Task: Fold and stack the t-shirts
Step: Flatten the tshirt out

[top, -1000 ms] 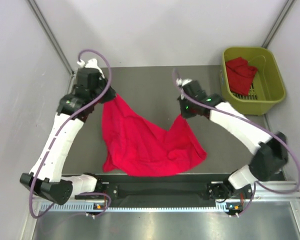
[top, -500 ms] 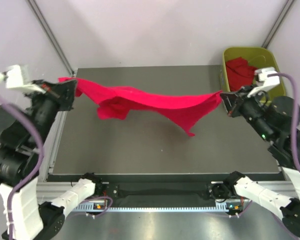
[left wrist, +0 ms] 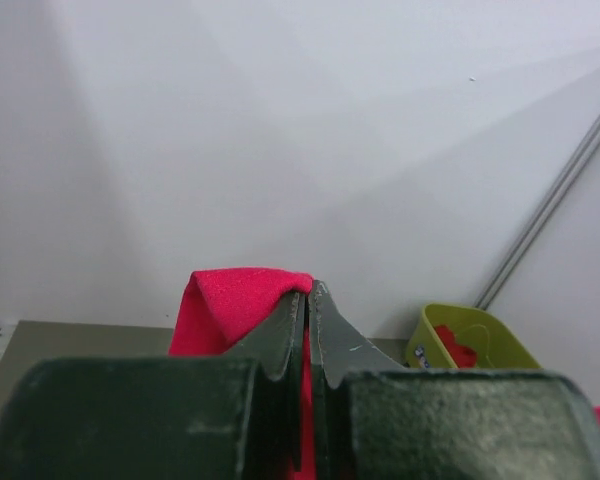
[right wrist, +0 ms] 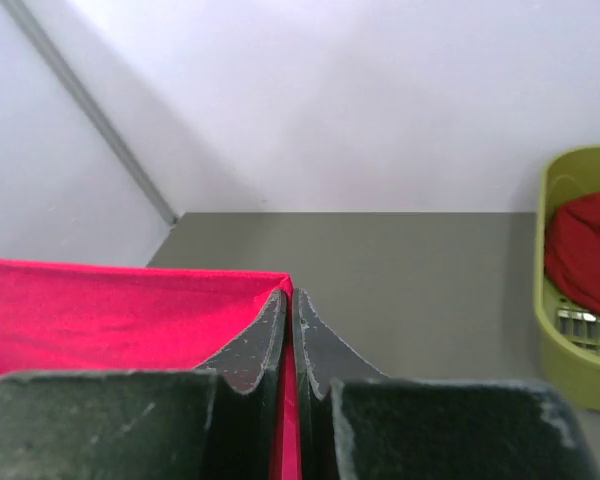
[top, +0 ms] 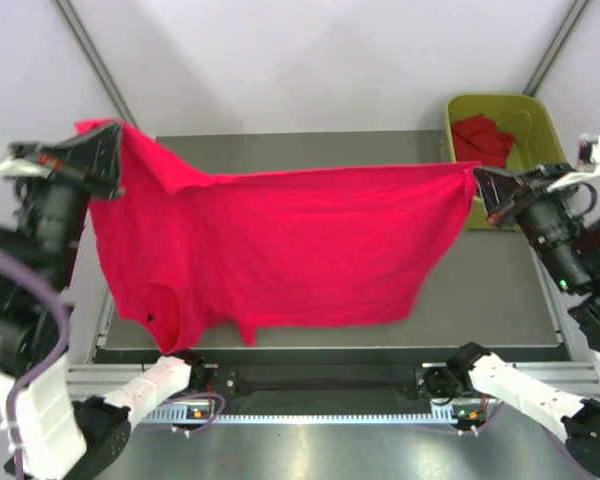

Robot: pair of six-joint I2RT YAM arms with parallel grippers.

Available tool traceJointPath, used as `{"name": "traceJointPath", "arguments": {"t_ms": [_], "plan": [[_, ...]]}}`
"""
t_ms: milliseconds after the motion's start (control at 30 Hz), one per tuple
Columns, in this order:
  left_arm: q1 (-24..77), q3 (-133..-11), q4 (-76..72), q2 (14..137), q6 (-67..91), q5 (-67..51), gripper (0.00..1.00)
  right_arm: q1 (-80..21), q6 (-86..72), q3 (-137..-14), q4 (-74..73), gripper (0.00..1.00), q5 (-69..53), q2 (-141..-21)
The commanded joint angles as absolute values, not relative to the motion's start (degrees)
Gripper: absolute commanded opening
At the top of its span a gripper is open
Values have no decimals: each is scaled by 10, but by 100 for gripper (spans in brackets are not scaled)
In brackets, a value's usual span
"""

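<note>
your left gripper and right gripper clamp tight on opposite ends of the bright red thin-cloth t-shirt, spread aloft over the table (no fold yet), another crumpled red shirt waiting in the yellow-green plastic basket.

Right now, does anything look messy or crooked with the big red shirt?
A bit. The t-shirt hangs lopsided between the left gripper and right gripper: it droops lower on the left gripper's side, with a wavy bottom edge. Another red shirt lies crumpled in the basket.
</note>
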State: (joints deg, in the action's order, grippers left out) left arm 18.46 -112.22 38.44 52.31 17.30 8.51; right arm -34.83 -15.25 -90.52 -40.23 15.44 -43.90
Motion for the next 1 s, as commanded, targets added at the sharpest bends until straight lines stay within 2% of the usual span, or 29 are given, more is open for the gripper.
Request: {"name": "traceJointPath", "arguments": {"t_ms": [0, 100, 200, 433, 567, 700, 967], "plan": [[184, -1129, 309, 609, 142, 111, 0, -353, -156, -922, -380, 0, 230, -497], [183, -1134, 283, 691, 105, 127, 0, -353, -146, -924, -370, 0, 314, -561], [177, -1126, 244, 774, 61, 157, 0, -336, -138, -926, -345, 0, 339, -640], [121, -1060, 70, 976, 4, 161, 0, -181, -177, -885, -231, 0, 276, -824], [104, -1060, -42, 1097, -8, 183, 0, -144, -149, -902, -141, 0, 244, -947], [98, -1122, -101, 1234, -17, 167, 0, -120, -123, -993, -107, 0, 232, -1086], [89, -1212, -132, 1369, 15, 156, 0, -114, -83, -1063, -75, 0, 245, -1220]]}}
